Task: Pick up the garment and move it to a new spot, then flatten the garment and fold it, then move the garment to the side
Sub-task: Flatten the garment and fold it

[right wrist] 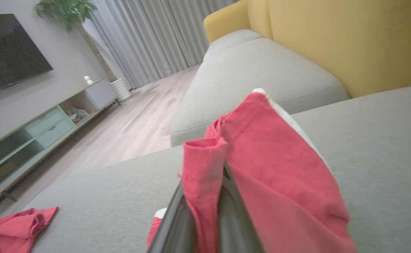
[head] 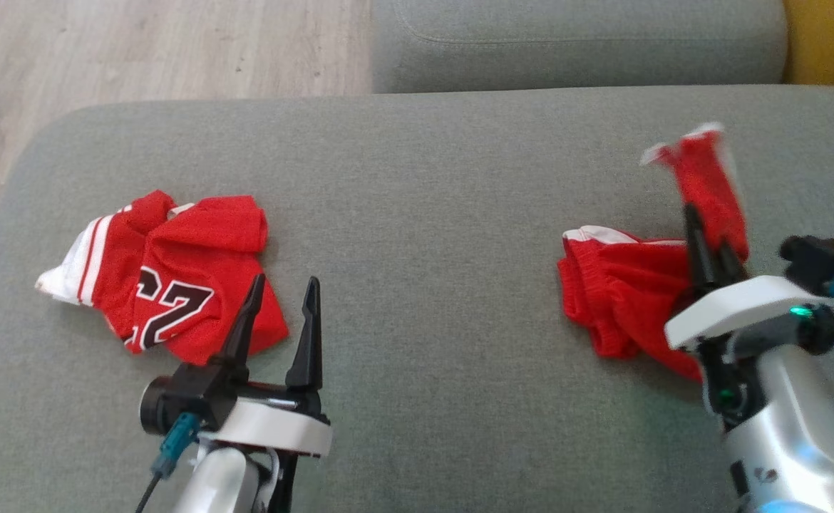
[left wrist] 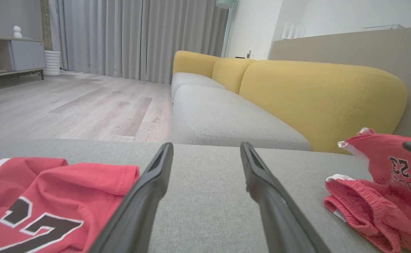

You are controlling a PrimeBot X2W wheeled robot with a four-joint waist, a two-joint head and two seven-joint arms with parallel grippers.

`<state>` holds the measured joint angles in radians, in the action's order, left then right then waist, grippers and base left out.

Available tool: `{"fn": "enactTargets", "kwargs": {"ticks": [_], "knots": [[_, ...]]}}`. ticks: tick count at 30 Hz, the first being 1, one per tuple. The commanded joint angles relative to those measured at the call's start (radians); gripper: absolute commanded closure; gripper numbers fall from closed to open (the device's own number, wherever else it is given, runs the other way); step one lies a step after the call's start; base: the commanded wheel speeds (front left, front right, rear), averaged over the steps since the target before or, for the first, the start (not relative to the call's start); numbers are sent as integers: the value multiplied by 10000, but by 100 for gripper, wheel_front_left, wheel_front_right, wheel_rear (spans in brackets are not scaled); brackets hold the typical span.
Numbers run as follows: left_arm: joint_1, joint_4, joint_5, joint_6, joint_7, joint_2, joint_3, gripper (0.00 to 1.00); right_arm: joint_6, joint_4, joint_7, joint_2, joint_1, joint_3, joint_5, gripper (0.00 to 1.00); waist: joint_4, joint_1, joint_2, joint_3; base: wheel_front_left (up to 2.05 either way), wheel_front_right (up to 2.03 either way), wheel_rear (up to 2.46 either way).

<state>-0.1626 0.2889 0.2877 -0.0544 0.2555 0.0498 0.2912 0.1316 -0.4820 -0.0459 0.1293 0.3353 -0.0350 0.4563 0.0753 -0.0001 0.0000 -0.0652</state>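
The red shorts (head: pixel 624 292) are on the right side of the big gray sofa seat (head: pixel 431 249). Most of the shorts lie in a soft, bunched-up heap on the seat. One end is pulled up into the air, and you can see a white edge at the top of it. The right gripper (head: pixel 706 235) is pinching that lifted end. Its two dark fingers are close together with the red cloth caught between them. In the right wrist view the red cloth (right wrist: pixel 261 158) hangs over the fingers and hides their tips. The left gripper (head: pixel 285 285) is low on the left side of the seat. Its two fingers are spread wide apart and there is nothing between them. In the left wrist view you can see the gray seat through the gap. Just to the left of that gripper lies a red shirt (head: pixel 174 278) with white stripes and a big dark number on it. The shirt is crumpled, and one finger of the left gripper is in front of its edge. The shirt and the shorts are far apart, with bare gray seat between them. Behind the big seat there is another gray seat (head: pixel 574 43). The sofa has a yellow back (left wrist: pixel 314 95). Next to the sofa is a pale wood floor (head: pixel 139 50).
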Motion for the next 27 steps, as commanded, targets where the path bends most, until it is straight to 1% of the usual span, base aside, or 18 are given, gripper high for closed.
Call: {"fn": "enactTargets", "kwargs": {"ticks": [1, 9, 10, 13, 14, 19, 22, 23, 24, 27], "knots": [[-107, -230, -116, -24, 63, 23, -334, 0, -9, 406, -186, -17, 193, -482, 180, 100, 79, 1, 0, 51, 0, 0, 0], [29, -181, -118, -15, 63, 99, -319, 0, -9, 50, -570, 410, 8, -2649, 872, 100, 375, 1, 0, 186, 0, 0, 0], [54, -178, -118, -3, 63, 123, -311, 0, -9, -91, -624, 597, -9, -3230, 943, 100, 418, 1, 0, 206, 0, 0, 0], [82, -179, -115, 11, 63, 147, -302, 0, -9, -223, -667, 764, -19, -3753, 1049, 100, 438, 1, 0, 223, 0, 0, 0], [110, -195, -107, 29, 63, 167, -297, 0, -9, -340, -669, 931, -11, -4254, 1154, 100, 432, 1, 0, 233, 0, 0, 0], [146, -240, -76, 104, 63, 206, -308, 0, -9, -662, -492, 1326, 92, -5450, 1274, 100, 271, 1, 0, 215, 0, 0, 0], [132, -237, -51, 113, 63, 202, -276, 0, -9, -908, -122, 1417, 151, -6122, 1440, 100, 111, 1, 0, 210, 0, 0, 0], [126, -241, -41, 119, 63, 200, -266, 0, -9, -955, -105, 1458, 208, -6318, 1420, 54, 52, 1, 0, 205, 0, 0, 0], [117, -244, -35, 123, 63, 198, -255, 0, -9, -1032, -88, 1466, 248, -6446, 1432, 0, -7, 1, 0, 205, 0, 0, 0], [97, -255, -18, 149, 63, 198, -251, 0, -9, -1053, -182, 1475, 391, -6732, 1505, 0, -203, 1, 0, 239, 0, 0, 0]]}}
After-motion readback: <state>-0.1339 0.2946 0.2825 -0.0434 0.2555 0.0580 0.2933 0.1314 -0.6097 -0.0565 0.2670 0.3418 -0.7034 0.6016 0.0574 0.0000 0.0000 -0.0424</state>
